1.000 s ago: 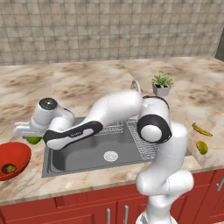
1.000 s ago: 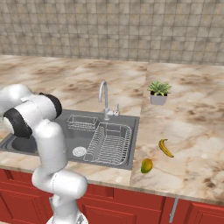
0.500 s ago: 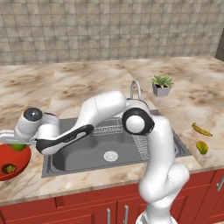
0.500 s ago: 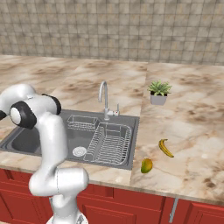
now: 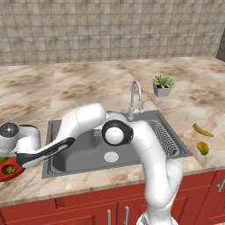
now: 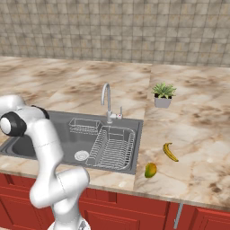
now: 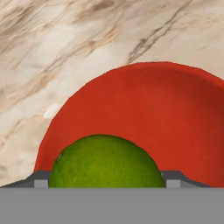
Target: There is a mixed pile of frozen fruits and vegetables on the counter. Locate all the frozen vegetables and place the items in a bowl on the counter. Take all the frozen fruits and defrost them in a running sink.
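I'm over the red bowl (image 7: pixel 175 127) at the far left of the counter (image 5: pixel 88 83), with the round green vegetable (image 7: pixel 107 162) between my gripper (image 7: pixel 107 181) tips. I'd stay centred and release low so it can't roll out. The jaws stand wide, seemingly clasping that vegetable. A brownish-yellow piece (image 5: pixel 8 169) sits in the bowl.
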